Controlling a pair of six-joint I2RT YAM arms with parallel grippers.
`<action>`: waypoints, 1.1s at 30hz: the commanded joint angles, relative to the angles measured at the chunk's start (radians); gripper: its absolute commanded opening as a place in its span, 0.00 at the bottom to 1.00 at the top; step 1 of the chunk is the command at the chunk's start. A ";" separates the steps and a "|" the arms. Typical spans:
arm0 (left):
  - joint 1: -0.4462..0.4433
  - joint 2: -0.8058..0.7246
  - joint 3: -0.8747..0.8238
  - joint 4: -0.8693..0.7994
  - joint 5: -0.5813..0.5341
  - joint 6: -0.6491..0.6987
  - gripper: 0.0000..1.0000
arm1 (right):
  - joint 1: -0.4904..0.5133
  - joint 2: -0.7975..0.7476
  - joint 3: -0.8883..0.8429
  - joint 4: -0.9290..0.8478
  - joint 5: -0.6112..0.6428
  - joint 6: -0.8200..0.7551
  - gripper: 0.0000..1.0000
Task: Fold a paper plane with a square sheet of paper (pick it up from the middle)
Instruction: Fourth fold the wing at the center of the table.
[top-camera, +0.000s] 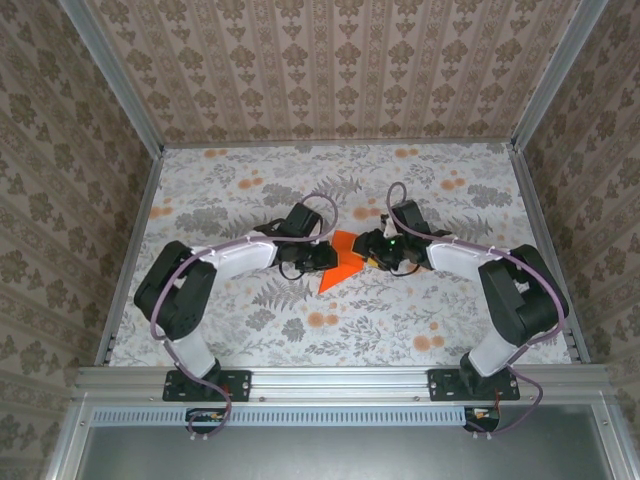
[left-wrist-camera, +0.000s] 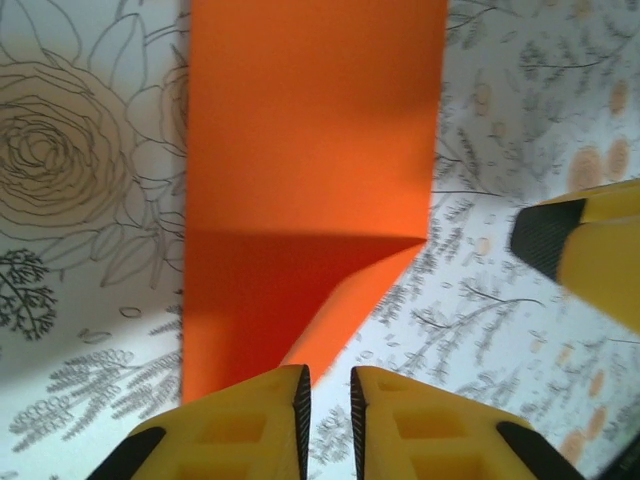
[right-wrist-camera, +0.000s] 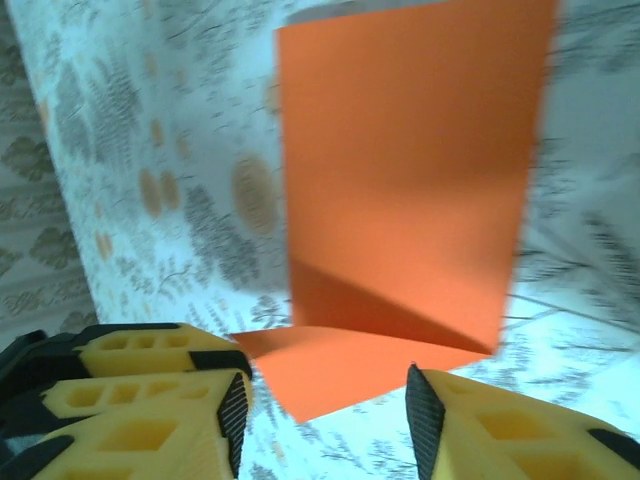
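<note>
Where the right claw (right-wrist-camera: 328, 400) gapes, the orange paper (right-wrist-camera: 400, 180) seemingly lies between.

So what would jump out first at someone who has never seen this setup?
The bright orange sheet of paper, partly folded, sits in the middle of the flowered table. The left gripper and right gripper flank it from either side, the right one's fingers open around a folded flap.

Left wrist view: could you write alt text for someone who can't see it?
A bright orange paper sheet with a fold across it spans the middle over a pale flower-printed table surface. The left hand's two yellow fingers sit nearly together at its near edge; another yellow, black-padded finger enters from the right.
</note>
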 joint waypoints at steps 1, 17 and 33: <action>-0.006 0.036 0.031 -0.023 -0.069 0.026 0.17 | -0.006 0.001 -0.010 -0.034 0.017 -0.010 0.52; -0.005 0.093 0.006 -0.050 -0.141 0.002 0.08 | -0.004 0.109 0.025 -0.019 -0.062 -0.004 0.50; 0.001 0.094 -0.022 -0.044 -0.143 -0.012 0.07 | 0.005 0.158 0.041 0.024 -0.104 0.010 0.42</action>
